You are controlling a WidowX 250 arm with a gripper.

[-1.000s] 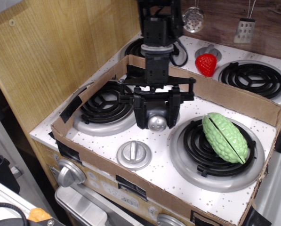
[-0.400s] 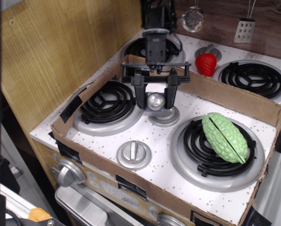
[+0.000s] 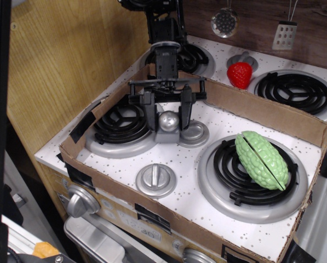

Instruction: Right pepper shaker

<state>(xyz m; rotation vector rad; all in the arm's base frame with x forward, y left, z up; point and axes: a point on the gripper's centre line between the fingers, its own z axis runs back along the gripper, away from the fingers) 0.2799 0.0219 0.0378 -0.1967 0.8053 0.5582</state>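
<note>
The pepper shaker (image 3: 168,123) is a small gray bottle with a shiny silver ball cap. It stands upright between the front left burner (image 3: 119,125) and a flat round silver knob (image 3: 195,133). Its base is at or just above the stove top. My gripper (image 3: 168,118) hangs straight down over it. One black finger is on each side of the shaker, and they are closed on it.
A green ribbed vegetable (image 3: 260,160) lies on the front right burner. A second flat knob (image 3: 156,179) sits near the front. A cardboard wall (image 3: 262,109) rings the front burners. A red strawberry (image 3: 240,74) is behind it. A wooden panel (image 3: 64,60) stands at the left.
My gripper has moved left and back with the shaker in it, from in front of the center knob to its left side. The shaker now stands upright and low.
</note>
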